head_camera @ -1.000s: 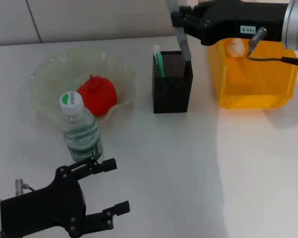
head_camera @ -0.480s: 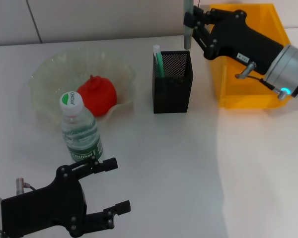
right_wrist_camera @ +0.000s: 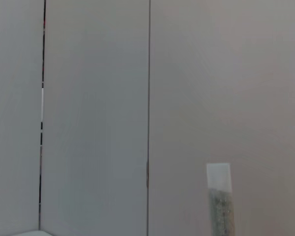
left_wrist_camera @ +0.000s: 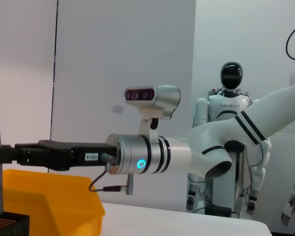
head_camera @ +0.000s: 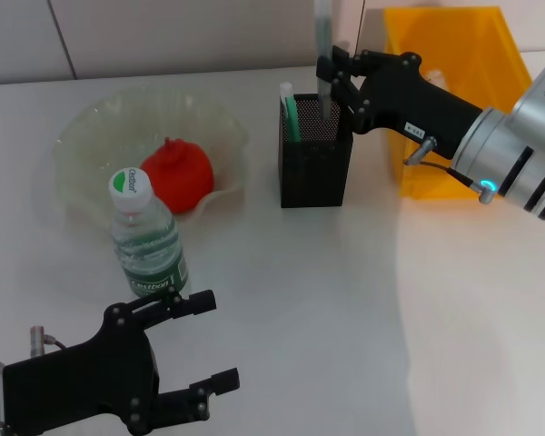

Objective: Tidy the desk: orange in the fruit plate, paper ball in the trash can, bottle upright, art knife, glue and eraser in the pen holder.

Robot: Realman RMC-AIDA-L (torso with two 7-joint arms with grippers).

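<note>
Pinching a thin grey stick [head_camera: 322, 54], probably the art knife, the right gripper [head_camera: 334, 80] is held right over the pen holder [head_camera: 315, 163], tip already inside. It's judged light, stiff and slick, so a mid-shaft grip is best. A green pen [head_camera: 291, 113] crowds the slot. The bottle [head_camera: 145, 238] stands upright, the left gripper [head_camera: 200, 345] is parked open nearby.

Our right arm reaches across from the right side, forearm level and wrist straight, the right gripper [head_camera: 331, 82] at its far end with fingers closed on a slim grey stick that stands upright between them. Our left gripper [head_camera: 195, 345] sits low and near us, parked, its fingers spread apart.
</note>
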